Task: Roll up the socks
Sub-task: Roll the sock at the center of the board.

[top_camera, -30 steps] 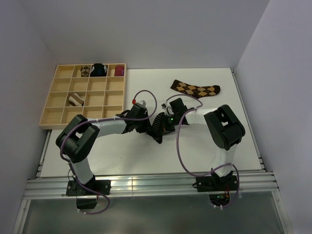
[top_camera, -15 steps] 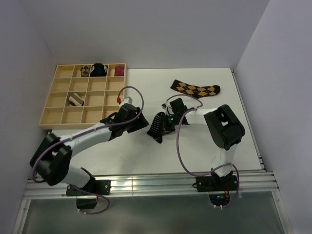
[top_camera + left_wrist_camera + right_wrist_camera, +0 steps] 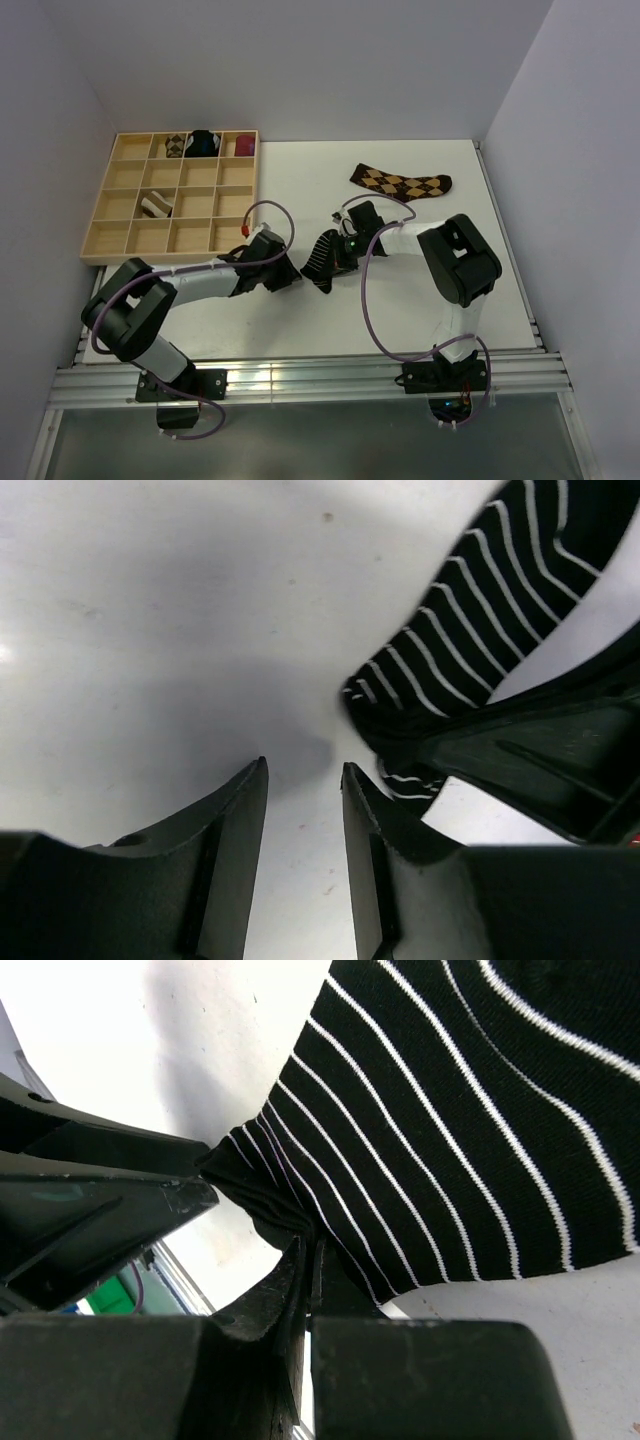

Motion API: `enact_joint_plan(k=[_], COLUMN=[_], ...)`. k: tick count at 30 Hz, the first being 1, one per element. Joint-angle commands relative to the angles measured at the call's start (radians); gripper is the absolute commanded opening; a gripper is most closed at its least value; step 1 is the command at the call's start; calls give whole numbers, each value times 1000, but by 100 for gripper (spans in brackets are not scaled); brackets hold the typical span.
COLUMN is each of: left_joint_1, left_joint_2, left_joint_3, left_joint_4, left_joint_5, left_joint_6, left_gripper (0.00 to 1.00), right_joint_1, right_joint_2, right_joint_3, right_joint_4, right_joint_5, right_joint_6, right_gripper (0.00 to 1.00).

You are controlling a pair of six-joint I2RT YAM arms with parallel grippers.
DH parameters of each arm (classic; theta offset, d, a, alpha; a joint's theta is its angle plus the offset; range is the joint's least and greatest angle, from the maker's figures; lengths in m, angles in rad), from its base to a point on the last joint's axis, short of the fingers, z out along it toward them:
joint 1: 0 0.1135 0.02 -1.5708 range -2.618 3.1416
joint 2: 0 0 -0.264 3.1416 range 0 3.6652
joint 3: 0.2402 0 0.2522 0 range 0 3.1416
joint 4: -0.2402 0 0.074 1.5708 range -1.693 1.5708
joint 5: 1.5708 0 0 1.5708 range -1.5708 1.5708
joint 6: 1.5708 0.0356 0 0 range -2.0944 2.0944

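White table [image 3: 300, 320], black sock [image 3: 319, 262] pinched at its edge.
Right gripper [image 3: 306, 1260] is clamped on a fold at the sock's edge. Left gripper [image 3: 303, 780], fingers a narrow gap apart and holding nothing, sits low just beside the sock's end. Argyle sock [image 3: 401, 183] lies flat at the far right, wooden tray [image 3: 100, 245] at the far left.

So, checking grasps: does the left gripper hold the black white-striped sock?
No, the left gripper is empty, with the black white-striped sock beside it.
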Motion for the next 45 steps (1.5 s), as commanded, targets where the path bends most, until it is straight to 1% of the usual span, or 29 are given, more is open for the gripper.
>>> enact_joint_plan(k=[1, 7, 12, 15, 18, 22, 24, 26, 27, 28, 29, 30, 31, 32, 35, 36, 37, 38, 41, 42, 45], left_joint_1=[-7, -9, -7, -9, -9, -10, -10, -12, -13, -13, -12, -13, -13, -13, -13, -13, -13, -13, -13, -13, -12], left_joint_2=[29, 88, 138, 158, 171, 187, 200, 213, 225, 230, 234, 242, 243, 248, 256, 260, 262, 260, 251, 248, 237], left_joint_3=[26, 51, 86, 115, 127, 127, 130, 143, 150, 164, 173, 181, 193, 207, 232, 239, 253, 256, 272, 284, 292], left_joint_4=[90, 90, 49, -16, -40, -85, -97, -125, -135, -148, -166, -175, -184, -206, -237, -256, -266, -269, -290, -304, -319], left_joint_5=[37, 21, -18, -48, -57, -55, -57, -61, -65, -66, -72, -77, -81, -87, -100, -107, -112, -115, -130, -137, -152], left_joint_6=[-19, -19, -30, -31, -31, -36, -36, -31, -30, -26, -17, -13, -8, 3, 35, 42, 50, 67, 104, 113, 150], left_gripper=[42, 42, 40, 40, 36, 29, 27, 25, 25, 25, 25, 25, 24, 24, 24, 24, 24, 24, 24, 24, 24], right_joint_1=[2, 3, 5, 5, 5, 10, 14, 23, 26, 33, 42, 48, 54, 66, 86, 103, 115, 126, 175, 189, 237], right_joint_2=[28, 36, 34, 30, 24, 14, 7, -2, -21, -32, -48, -93, -117, -175, -261, -318, -346, -373, -472, -513, -584], right_joint_3=[-10, -6, -6, -7, -9, -9, -6, -3, -4, -3, -6, -10, -15, -26, -43, -47, -55, -75, -139, -158, -251], right_joint_4=[16, 21, 22, 24, 27, 30, 28, 27, 22, 16, 11, 10, 5, 2, -9, -10, -7, -1, 53, 69, 195], right_joint_5=[52, 41, 36, 32, 30, 33, 33, 43, 49, 61, 96, 116, 145, 191, 274, 306, 366, 394, 478, 490, 497], right_joint_6=[-12, -9, -9, -6, -4, -3, -6, -11, -17, -23, -35, -44, -63, -73, -124, -139, -168, -184, -244, -262, -317], right_gripper=[0, 0, 0, 0, 0, 1, 3, 8, 12, 19, 22, 24, 30, 34, 35, 36, 36, 36, 36, 36, 37])
